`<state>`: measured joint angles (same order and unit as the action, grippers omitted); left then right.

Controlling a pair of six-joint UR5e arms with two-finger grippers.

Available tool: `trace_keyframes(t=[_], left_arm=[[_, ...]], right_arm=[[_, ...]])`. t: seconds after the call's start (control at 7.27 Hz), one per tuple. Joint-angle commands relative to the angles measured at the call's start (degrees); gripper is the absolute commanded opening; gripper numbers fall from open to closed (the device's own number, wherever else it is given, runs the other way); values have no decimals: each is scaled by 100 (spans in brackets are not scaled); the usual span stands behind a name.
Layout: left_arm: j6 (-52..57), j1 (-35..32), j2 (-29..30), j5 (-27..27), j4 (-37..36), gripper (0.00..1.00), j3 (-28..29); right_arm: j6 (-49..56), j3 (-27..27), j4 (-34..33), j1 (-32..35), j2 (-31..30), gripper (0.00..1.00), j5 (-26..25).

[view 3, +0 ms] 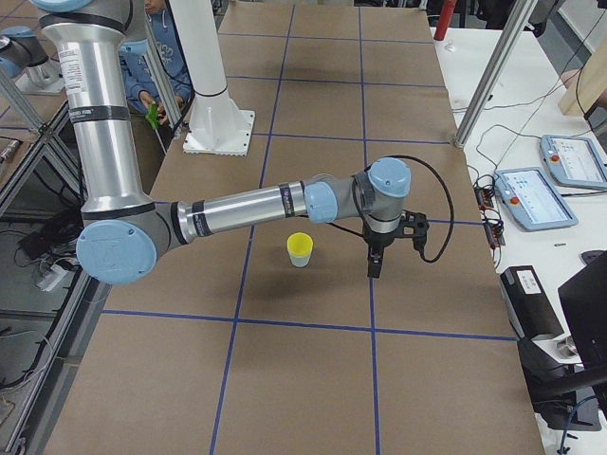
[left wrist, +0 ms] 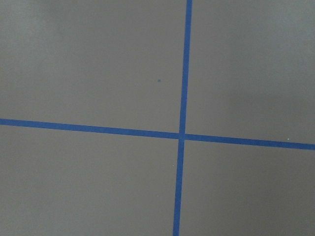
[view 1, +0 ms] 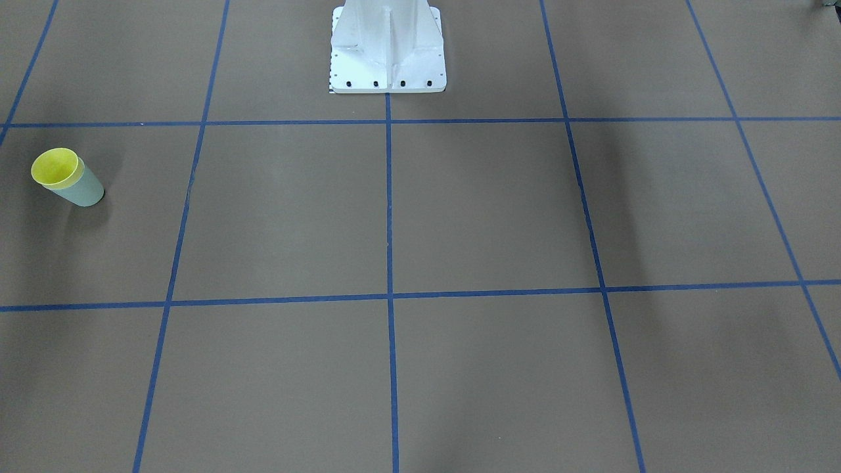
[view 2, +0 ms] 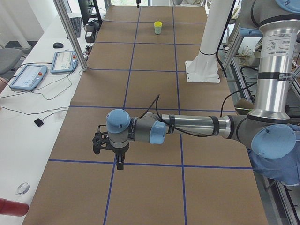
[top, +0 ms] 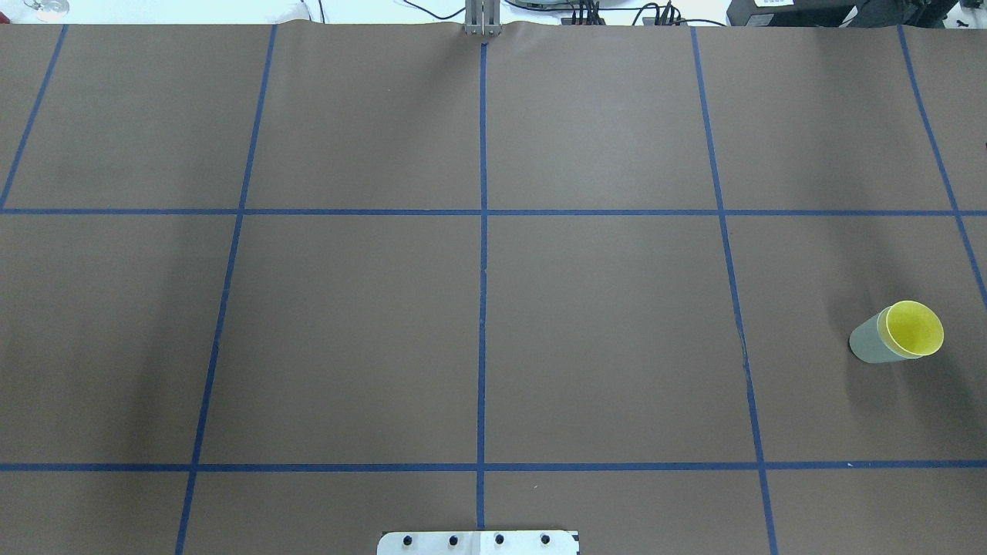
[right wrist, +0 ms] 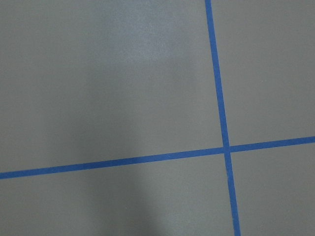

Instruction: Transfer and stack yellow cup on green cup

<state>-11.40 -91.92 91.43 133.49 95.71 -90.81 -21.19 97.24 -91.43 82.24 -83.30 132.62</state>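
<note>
Yellow cup (view 3: 300, 244) in green cup (view 3: 300, 261), near R tool (view 3: 374, 271), apart; its grip open.

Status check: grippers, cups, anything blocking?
Left gripper, right gripper: off the cups, both open. Yellow cup nested in green cup, upright. No obstacle visible.

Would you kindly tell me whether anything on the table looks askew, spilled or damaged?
Nothing stands out. The yellow cup sits nested in the green cup, upright on the table, and the right gripper hangs beside them without touching.
</note>
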Motion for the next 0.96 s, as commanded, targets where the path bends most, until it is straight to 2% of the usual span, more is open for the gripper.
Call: trace_keyframes(t=[0.0,0.28,0.55,0.69,0.83], left_arm=[[-727,453,-19,-165,-79,100,-295],[-662,517,-273,-157,-26,100,-576],[3,509,-808,-78,471,100,-640],[76,500,-950,-86,501,100,-692],[86,500,-1151,-113,510,100,-1067]], right_arm=[[9,129,2,2,-168,100,36],[18,287,2,2,-283,100,-16],[27,322,2,2,-388,100,-43],[79,357,11,11,-502,100,-43],[115,558,2,11,-694,100,-43]])
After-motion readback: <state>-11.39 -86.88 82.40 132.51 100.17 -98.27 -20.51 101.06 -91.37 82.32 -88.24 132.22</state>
